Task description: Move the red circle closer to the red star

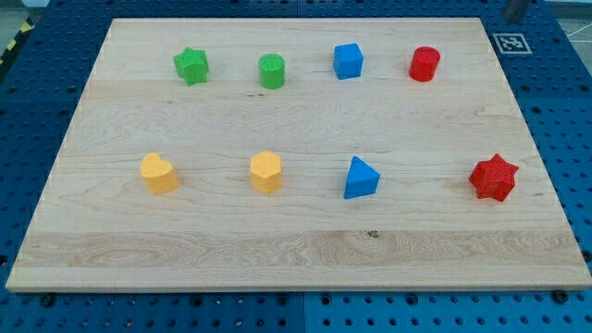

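On the worktop (296, 245), the red circle (425, 64) sits far right, well apart from the red star (493, 178), nearer and further right. My tip shows at the top edge.

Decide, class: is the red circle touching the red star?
Apart. The camera view shows bare wood between the red circle at the top and the red star lower right.

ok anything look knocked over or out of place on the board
Nothing stands out. Eight blocks sit upright in two tidy rows, the red circle in the top row, the red star at the view's right. My tip is in view.
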`<action>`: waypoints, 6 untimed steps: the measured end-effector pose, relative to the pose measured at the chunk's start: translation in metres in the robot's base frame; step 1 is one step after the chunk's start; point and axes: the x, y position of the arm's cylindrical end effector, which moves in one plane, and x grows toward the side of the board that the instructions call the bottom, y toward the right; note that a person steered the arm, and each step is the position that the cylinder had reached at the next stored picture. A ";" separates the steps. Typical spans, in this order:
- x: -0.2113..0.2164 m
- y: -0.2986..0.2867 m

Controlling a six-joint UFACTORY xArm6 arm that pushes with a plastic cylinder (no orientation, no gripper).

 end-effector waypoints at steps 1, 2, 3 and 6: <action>0.024 -0.023; 0.047 -0.058; 0.048 -0.074; 0.091 -0.149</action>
